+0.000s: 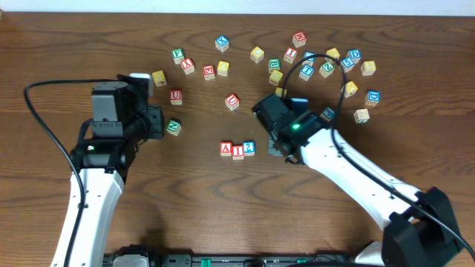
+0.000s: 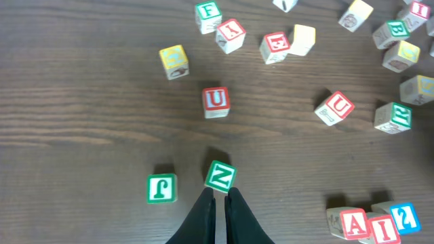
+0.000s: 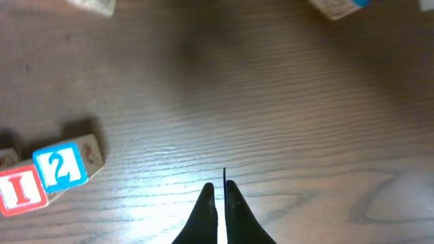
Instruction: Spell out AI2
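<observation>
Three cubes stand side by side in a row at the table's middle: red "A" (image 1: 225, 149), red "I" (image 1: 237, 152) and blue "2" (image 1: 249, 147). They also show in the left wrist view as "A" (image 2: 355, 223), "I" (image 2: 382, 229) and "2" (image 2: 405, 217), and the right wrist view shows "I" (image 3: 20, 190) and "2" (image 3: 61, 166). My right gripper (image 3: 221, 188) is shut and empty, just right of the row. My left gripper (image 2: 220, 194) is shut and empty, just left of a green "N" cube (image 2: 220, 177).
Several loose letter cubes lie scattered across the far half, densest at the far right (image 1: 326, 68). A green "J" cube (image 2: 162, 188) and a red "U" cube (image 2: 215, 100) lie near the left gripper. The table's far edge (image 1: 237, 15) is at the top.
</observation>
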You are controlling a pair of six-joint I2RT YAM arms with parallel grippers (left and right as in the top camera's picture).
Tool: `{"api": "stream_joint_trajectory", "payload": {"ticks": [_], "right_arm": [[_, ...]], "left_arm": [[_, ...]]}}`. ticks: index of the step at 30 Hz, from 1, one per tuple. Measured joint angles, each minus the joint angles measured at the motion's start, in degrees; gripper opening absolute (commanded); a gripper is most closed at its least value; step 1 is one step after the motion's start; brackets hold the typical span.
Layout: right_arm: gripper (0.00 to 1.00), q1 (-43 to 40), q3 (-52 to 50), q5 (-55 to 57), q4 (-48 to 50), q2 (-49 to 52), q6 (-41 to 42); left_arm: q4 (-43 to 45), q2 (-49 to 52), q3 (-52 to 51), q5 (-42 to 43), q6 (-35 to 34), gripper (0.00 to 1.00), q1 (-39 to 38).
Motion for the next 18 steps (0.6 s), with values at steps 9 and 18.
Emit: {"api": "stream_joint_trajectory", "payload": {"ticks": [9,18], "right_arm": [[0.01,5.1,0.0,-1.7,4.9,2.4,-0.9],[0.01,9.4,0.0,-2.4,5.0,2.8,-1.0]], "left_arm": [[-2.9,0.2,-0.2,0.9,-0.2,0.07,0.7],[-2.8,1.4,-4.2,0.9,-0.2,0.07,0.7]]}}
